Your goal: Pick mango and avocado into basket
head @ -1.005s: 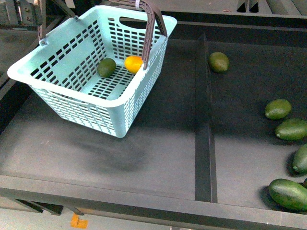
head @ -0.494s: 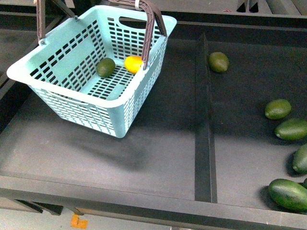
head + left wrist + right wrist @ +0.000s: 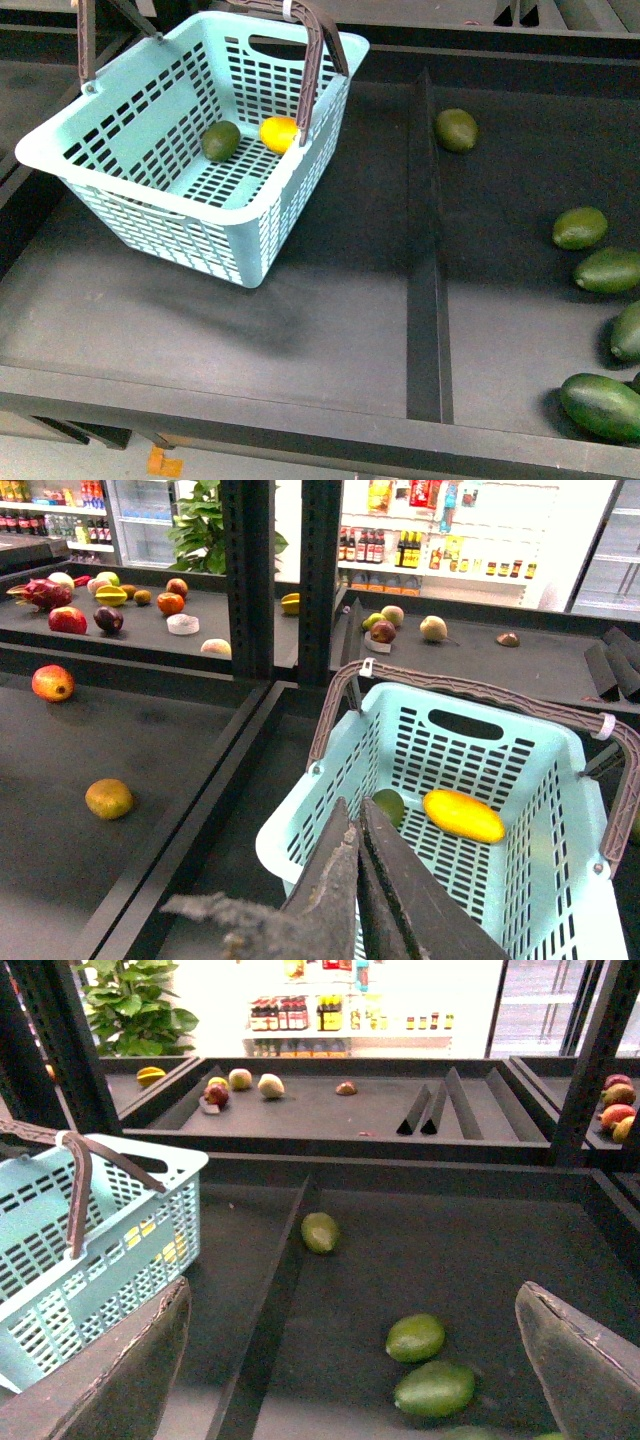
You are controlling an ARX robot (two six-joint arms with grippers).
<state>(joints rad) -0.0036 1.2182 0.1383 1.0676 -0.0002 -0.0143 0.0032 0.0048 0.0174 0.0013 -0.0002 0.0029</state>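
The basket (image 3: 190,150) sits at the far left of the dark table (image 3: 330,310), its two brown handles raised. Inside it, on the slotted floor, the avocado (image 3: 221,141) and the mango (image 3: 279,134) lie side by side, close together with a small gap between them; the mango is partly hidden behind the nearer handle in the front view. The left wrist view shows both fruits in the basket as well.

Neither arm appears in the front view. The left claw (image 3: 357,880) hangs above the basket's near edge, looking down into it, its two dark fingers pressed together with nothing between them. The right claw (image 3: 350,1380) hovers over the right compartment, its fingers spread wide apart and empty.

A raised black divider (image 3: 427,250) splits the table. Right of it lie several green fruits: one near the divider at the far side (image 3: 456,129), and a group along the right edge (image 3: 580,228).
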